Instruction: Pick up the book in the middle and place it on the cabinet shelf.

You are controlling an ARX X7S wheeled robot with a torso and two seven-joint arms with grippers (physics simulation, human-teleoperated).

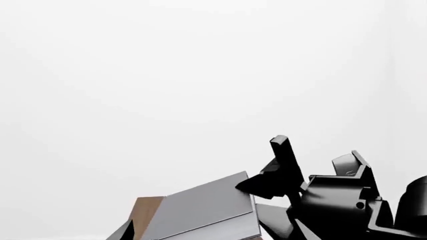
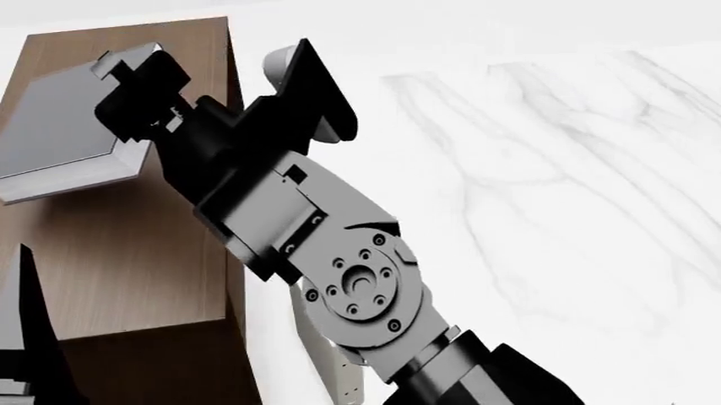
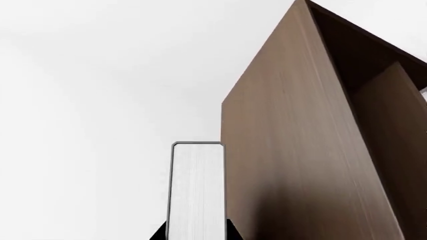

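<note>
1. Cabinet (image 2: 113,253): tall dark brown wood-grain box with a lighter flat top. The head view shows it at the left; the right wrist view looks along its side panel and a shadowed recess.

2. My right arm (image 2: 338,270): grey and black, reaching across to the cabinet top.

3. Book (image 2: 56,126): charcoal hardback with white page edges, held by one end over the far part of the cabinet top and tilted. I cannot tell whether it touches the wood.

4. My right tool (image 2: 130,101): clamped on the book's end. The right wrist view shows the page edges rising between the black fingers.

5. My left tool: possibly the dark sliver low at the left of the head view. I cannot tell whether it is wide or narrow.

Step in hand, as I judge it: setting down. Level the cover, lower it until it bears flat and wholly inside the top's edges, and only then loosen the grip. If let go tilted, the book could slide or tip over the front lip.

Surface and room: white grey-veined marbled worktop (image 2: 541,169) and plain white walls.
</note>
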